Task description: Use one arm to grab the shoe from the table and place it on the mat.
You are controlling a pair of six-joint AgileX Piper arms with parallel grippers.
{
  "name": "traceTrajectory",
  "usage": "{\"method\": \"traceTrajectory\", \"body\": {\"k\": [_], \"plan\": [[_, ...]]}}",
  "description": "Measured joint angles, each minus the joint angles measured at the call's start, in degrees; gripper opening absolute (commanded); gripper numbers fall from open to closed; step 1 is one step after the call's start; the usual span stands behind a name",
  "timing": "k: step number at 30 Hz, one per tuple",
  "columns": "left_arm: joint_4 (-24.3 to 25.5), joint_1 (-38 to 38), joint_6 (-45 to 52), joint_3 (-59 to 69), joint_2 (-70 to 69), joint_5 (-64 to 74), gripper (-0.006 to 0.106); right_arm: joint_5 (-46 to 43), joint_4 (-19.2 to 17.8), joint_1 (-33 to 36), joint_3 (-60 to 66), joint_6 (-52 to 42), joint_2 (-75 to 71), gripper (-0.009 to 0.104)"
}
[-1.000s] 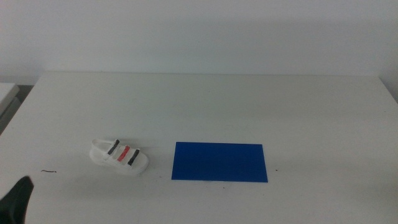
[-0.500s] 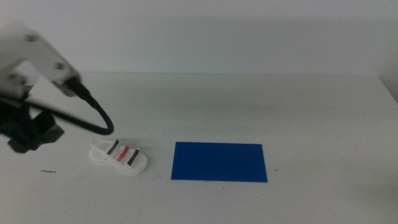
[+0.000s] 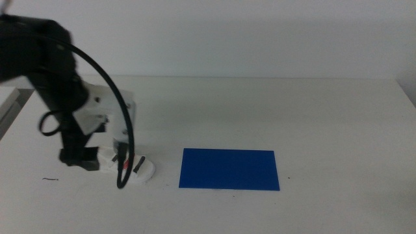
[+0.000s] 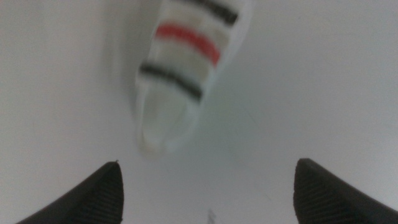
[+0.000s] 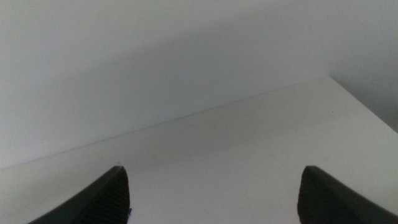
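Over the small white sandal-like shoe with two black straps and one red now, the big dark left arm with its black cable loop, reaching in from the left side of the plain white tabletop. Left gripper spread wide, nothing between the jaws, shoe's rounded end just ahead of them in the wrist view — lined up, by the look of it, to drop astride the sole. Shoe flat on the table, just beside the thin bright blue rectangular mat, not touching it. Mat bare. Right gripper parked off to the side, jaws apart too, facing the wall and the far part of the tabletop. Half a second back, arm higher and further left; shoe in the same spot.
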Motion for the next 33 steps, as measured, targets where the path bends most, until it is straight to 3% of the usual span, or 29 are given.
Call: {"method": "traceTrajectory", "body": {"k": [15, 18, 21, 29, 33], "plan": [[-1.84, -1.15, 9.27, -1.11, 11.64, -12.0, 0.094, 0.0, 0.0, 0.0, 0.0, 0.0, 0.0, 0.079], [-2.39, -1.15, 9.83, -1.11, 13.25, -12.39, 0.089, 0.0, 0.0, 0.0, 0.0, 0.0, 0.0, 0.079], [-2.66, -1.15, 9.83, -1.11, 14.11, -12.5, 0.077, 0.0, 0.0, 0.0, 0.0, 0.0, 0.0, 0.079], [-2.72, -1.15, 9.83, -2.46, 14.36, -8.4, 0.018, 0.0, 0.0, 0.0, 0.0, 0.0, 0.0, 0.079], [-4.31, -1.88, 3.82, -5.65, 12.32, -0.64, 0.0, 0.0, 0.0, 0.0, 0.0, 0.0, 0.0, 0.079]]}}
